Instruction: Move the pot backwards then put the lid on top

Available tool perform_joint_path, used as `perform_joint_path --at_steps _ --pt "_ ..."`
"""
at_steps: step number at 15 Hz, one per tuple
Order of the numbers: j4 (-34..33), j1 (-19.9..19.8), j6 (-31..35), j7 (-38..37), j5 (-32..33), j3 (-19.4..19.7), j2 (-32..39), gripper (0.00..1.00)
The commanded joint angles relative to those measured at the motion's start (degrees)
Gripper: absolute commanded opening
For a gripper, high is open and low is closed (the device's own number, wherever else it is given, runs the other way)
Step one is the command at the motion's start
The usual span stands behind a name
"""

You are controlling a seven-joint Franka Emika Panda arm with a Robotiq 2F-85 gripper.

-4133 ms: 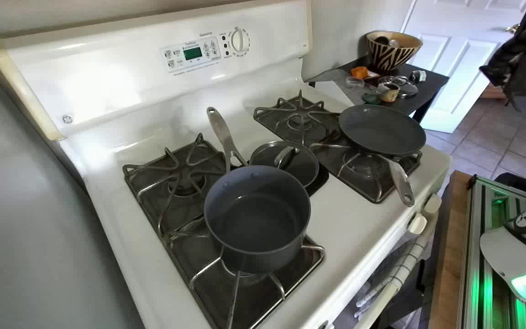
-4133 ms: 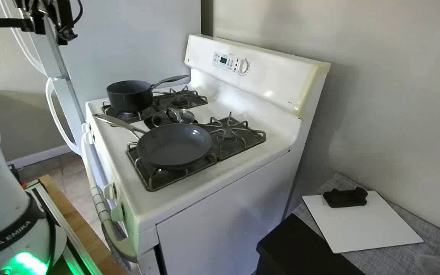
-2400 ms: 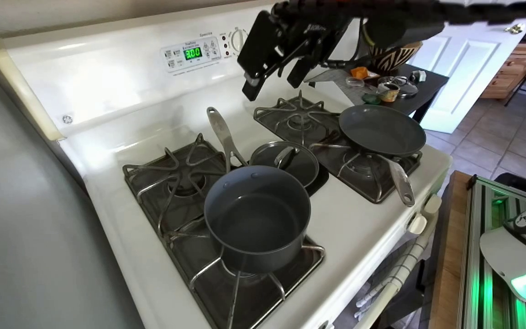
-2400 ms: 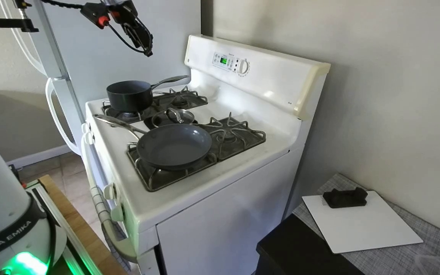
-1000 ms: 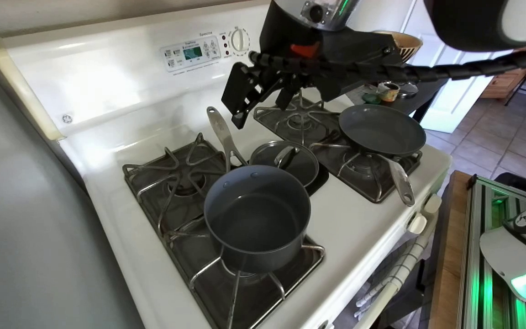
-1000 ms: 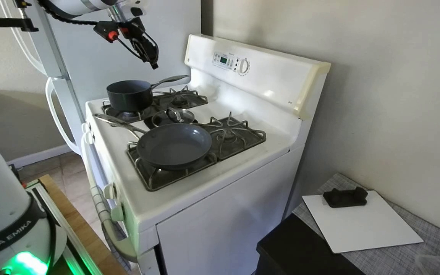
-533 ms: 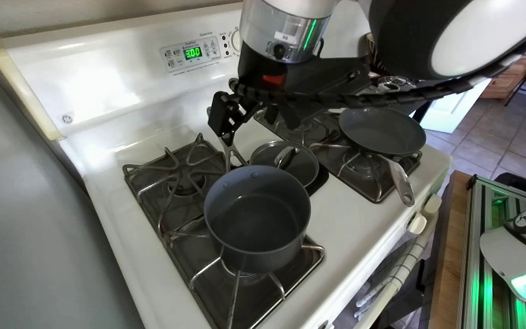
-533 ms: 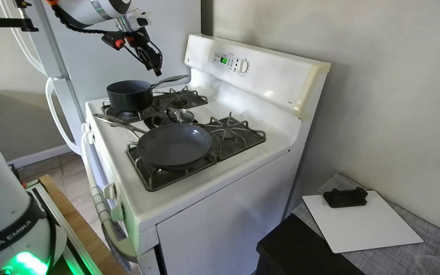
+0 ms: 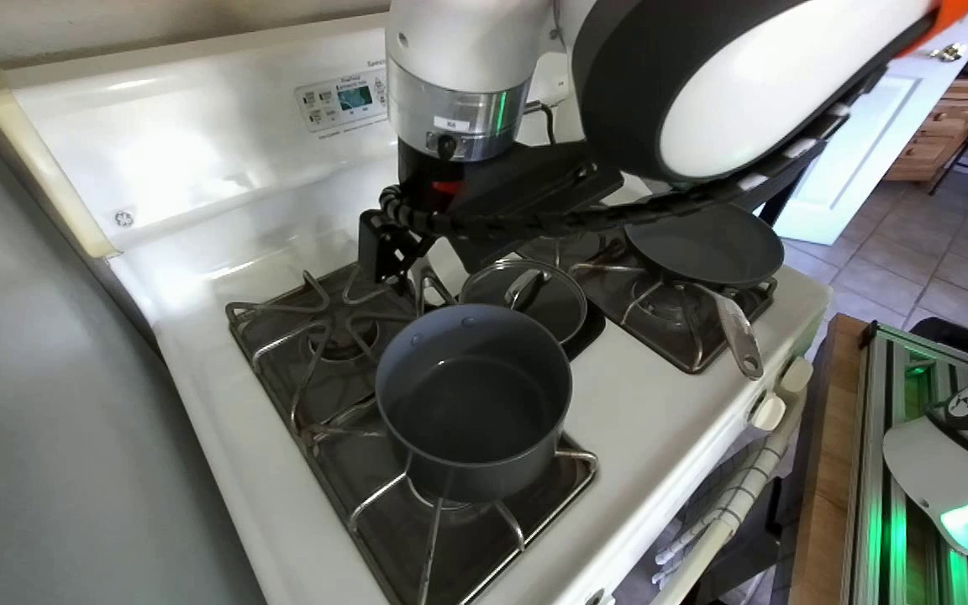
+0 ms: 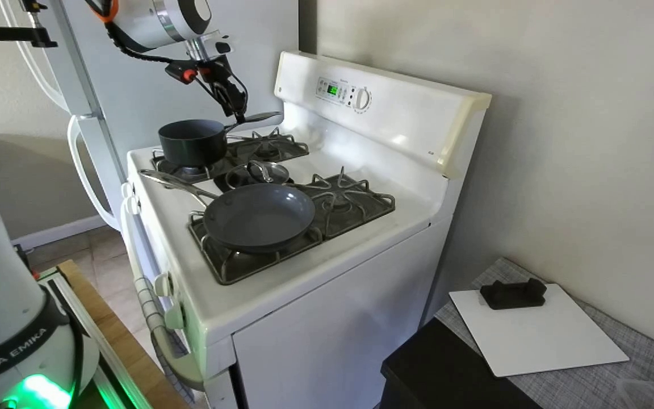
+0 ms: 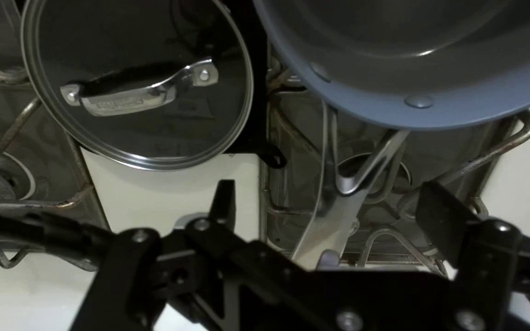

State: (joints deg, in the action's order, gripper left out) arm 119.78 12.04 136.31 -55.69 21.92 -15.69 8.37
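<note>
Though we see the pincer (image 11: pixel 327 207) spread wide in the wrist view, its fingers (image 11: pixel 226 202) on either side of the saucepan's metal handle (image 11: pixel 334 218), we cannot tell whether they are level with it. The saucepan (image 9: pixel 471 403) sits on the front of a burner grate (image 9: pixel 433 546); the silver-rimmed lid (image 9: pixel 555 315) lies just beside it, toward the frying pan (image 10: pixel 261 218).

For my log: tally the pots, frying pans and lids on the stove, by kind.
Pot: 1
Frying pan: 1
Lid: 1
Total: 3
Not counted: the dark piece under the lid, mostly hidden, kind unclear.
</note>
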Motion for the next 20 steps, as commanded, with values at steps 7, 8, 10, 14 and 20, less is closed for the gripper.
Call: perform_joint_path --at_steps 7,8,10,14,20 --pt "-6.8 6.3 -5.6 -7.3 -0.1 4.7 5.5 0.75" --pt "-7.1 6.5 -5.7 -7.5 -0.2 4.9 5.8 0.76" --pt "-7.6 7.0 -5.9 -8.2 -0.3 5.3 6.3 0.68" --pt "-8.3 7.5 -6.1 -8.6 -0.6 5.7 7.0 0.54" --pt "-8.5 8.2 -5.7 -9.9 -0.1 6.4 7.0 0.43"
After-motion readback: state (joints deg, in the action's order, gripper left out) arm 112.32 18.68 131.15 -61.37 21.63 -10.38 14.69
